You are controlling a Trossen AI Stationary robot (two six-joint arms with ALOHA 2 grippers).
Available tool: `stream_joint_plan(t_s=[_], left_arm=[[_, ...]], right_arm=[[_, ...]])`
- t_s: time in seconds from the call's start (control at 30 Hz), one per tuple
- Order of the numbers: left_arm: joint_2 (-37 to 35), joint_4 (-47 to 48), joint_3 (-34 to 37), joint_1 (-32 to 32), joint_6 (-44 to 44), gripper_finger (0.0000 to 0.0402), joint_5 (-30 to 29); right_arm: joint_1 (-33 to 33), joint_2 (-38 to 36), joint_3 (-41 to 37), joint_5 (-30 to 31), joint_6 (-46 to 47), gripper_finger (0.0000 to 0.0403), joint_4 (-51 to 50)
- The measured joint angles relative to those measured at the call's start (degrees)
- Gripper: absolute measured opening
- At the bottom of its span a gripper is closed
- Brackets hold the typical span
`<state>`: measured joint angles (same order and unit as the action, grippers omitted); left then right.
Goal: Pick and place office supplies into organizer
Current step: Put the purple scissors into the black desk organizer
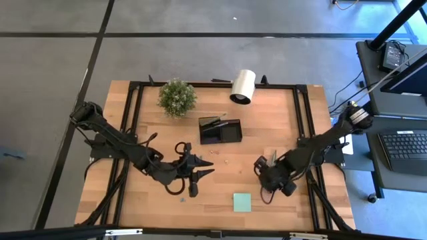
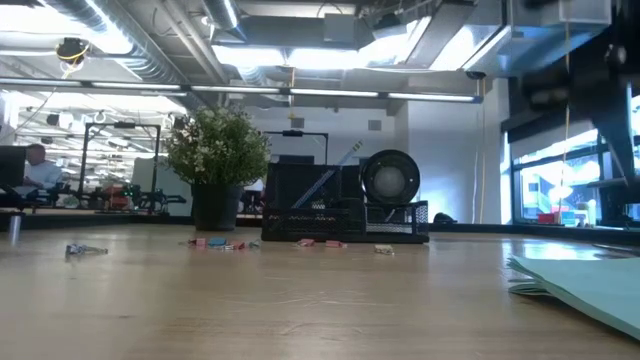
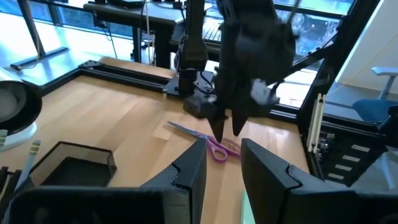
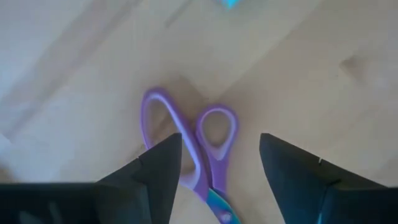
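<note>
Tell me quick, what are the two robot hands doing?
Left gripper: open, holding nothing.
Right gripper: open, right above the purple scissors, not holding them.

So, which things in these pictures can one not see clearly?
- Purple-handled scissors: in the right wrist view the blades are cut off by the bottom edge, between the open right gripper fingers.
- Small black rectangular organizer: the high view is too small to identify its contents.
- Small clips: too small in the low view to count.
- Light green square sticky-note pad: cut off by the low view's right edge.
</note>
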<state>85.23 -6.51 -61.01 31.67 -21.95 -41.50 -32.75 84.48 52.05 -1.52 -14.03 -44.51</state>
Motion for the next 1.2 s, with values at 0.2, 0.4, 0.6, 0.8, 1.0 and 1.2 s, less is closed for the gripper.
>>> stream_joint_plan(t_s=[0.2, 0.4, 0.6, 0.8, 1.0, 1.2], left_arm=[[0.0, 0.73, 0.0, -0.06, -0.03, 0.0092, -0.58], [0.0, 0.75, 0.0, -0.06, -0.03, 0.0092, -0.91], [0.0, 1.37, 0.0, -0.06, -1.34, 0.0092, -0.91], [0.0, 2.98, 0.0, -0.06, -2.22, 0.0092, -1.3], [0.02, 4.78, 0.0, -0.06, -4.24, 0.0092, -2.14], [0.02, 5.27, 0.0, -0.06, -4.51, 0.0092, -2.51]], right_arm=[[-0.83, 7.92, -0.02, 0.03, -3.12, 0.0219, -0.01], [-0.83, 11.38, 0.14, 0.84, -4.78, 0.0219, 0.56], [-0.83, 12.36, 0.21, 3.64, -4.57, 0.0219, 1.79], [-0.83, 12.46, 0.09, 4.65, -4.22, 0.0219, 2.67], [-0.55, 12.69, -0.04, 10.28, -0.52, 0.0219, 6.85], [1.23, 12.88, -0.26, 14.44, 3.76, 0.0219, 12.35]])
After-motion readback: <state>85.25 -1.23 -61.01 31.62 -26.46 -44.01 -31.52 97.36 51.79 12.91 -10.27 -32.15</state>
